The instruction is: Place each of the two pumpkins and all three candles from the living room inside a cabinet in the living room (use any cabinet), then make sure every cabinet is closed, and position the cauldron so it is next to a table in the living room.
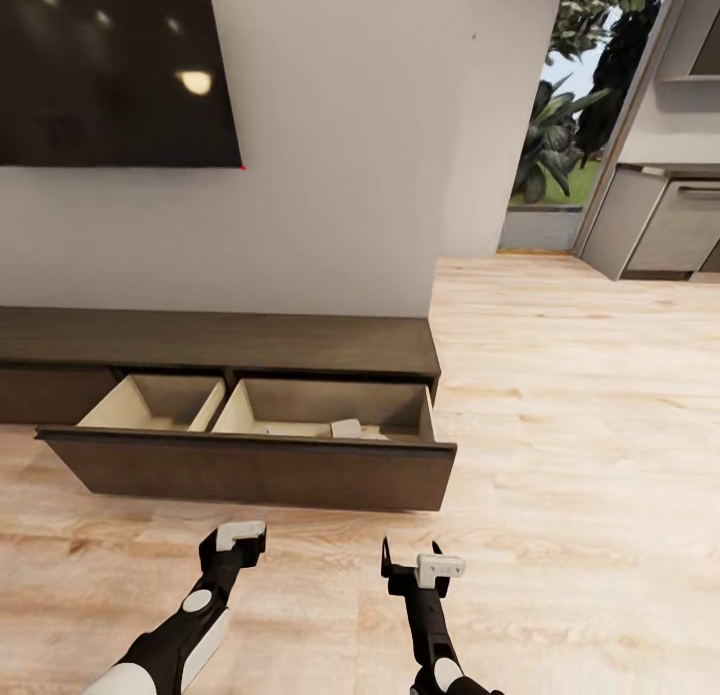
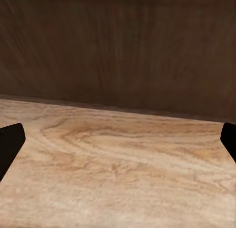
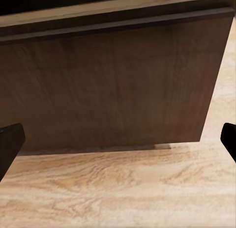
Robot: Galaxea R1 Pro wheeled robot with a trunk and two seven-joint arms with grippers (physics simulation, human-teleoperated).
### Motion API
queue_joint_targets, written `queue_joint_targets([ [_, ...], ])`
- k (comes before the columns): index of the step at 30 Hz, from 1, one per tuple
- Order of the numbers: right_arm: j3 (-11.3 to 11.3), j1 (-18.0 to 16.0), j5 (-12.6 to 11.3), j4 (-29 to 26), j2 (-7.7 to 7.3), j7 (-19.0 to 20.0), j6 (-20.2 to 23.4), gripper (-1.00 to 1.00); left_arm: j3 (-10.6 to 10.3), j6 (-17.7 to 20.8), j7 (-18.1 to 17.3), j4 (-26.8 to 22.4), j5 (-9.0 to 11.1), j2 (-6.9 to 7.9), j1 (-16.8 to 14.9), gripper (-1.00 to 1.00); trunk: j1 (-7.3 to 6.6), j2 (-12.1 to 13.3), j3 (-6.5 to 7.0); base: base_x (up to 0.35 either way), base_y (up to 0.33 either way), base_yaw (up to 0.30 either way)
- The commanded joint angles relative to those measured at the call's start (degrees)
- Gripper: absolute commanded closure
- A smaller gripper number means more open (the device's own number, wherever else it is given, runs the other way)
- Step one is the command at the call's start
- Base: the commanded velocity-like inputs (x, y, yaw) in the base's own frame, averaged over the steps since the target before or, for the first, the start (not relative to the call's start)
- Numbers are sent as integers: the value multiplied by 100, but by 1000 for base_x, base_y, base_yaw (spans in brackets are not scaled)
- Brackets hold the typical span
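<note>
The long dark-brown cabinet (image 1: 220,341) stands against the white wall with one wide drawer (image 1: 250,471) pulled out, showing two pale beige compartments. In the right compartment a short grey-beige candle (image 1: 346,428) peeks over the drawer front. My left gripper (image 1: 236,541) and right gripper (image 1: 410,560) hang low over the wooden floor, just short of that drawer front. The left wrist view has the left gripper (image 2: 118,144) open and empty before the dark drawer front (image 2: 118,46). My right gripper (image 3: 118,142) is likewise open and empty facing the drawer front (image 3: 108,90).
A large dark screen (image 1: 110,70) hangs on the wall above the cabinet. To the right, a doorway (image 1: 560,125) opens onto plants, with grey kitchen units (image 1: 665,220) beside it. Light wooden floor (image 1: 580,425) stretches to the right of the cabinet.
</note>
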Motion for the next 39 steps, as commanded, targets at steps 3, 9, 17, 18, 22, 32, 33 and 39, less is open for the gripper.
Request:
queue_joint_targets([
  [3, 45, -8, -35, 4, -3, -53, -26, -100, -49, -25, 43, -1, 30, 3, -4, -100, 65, -124, -59, 0, 0, 0],
  [9, 43, -8, -37, 11, -3, -55, -34, -100, -49, -177, 43, -2, 30, 6, -1, -100, 197, -364, -167, 0, 0, 0],
  [17, 43, -8, -46, 8, -8, -55, -42, -100, -49, -227, 56, -2, 35, 14, -1, -100, 241, -445, -203, 0, 0, 0],
  [18, 43, -8, -48, 8, -9, -55, -42, -100, -49, -228, 57, -2, 36, 15, 0, -100, 241, -445, -203, 0, 0, 0],
  [22, 40, -8, -58, 6, -10, -55, -51, -100, -49, -231, 60, -2, 36, 19, -3, -100, 241, -445, -203, 0, 0, 0],
  [32, 34, -8, -71, -2, -11, -55, -60, -100, -40, -239, 82, -2, 30, 11, -4, -100, 241, -445, -203, 87, 0, 0],
  [33, 34, -8, -71, -2, -11, -55, -60, -100, -40, -239, 83, -2, 30, 11, -4, -100, 241, -445, -203, 272, 0, 0],
  [39, 34, -8, -72, -4, -12, -55, -58, -100, -40, -239, 79, 0, 30, 11, -4, -100, 241, -445, -203, 191, 0, 0],
])
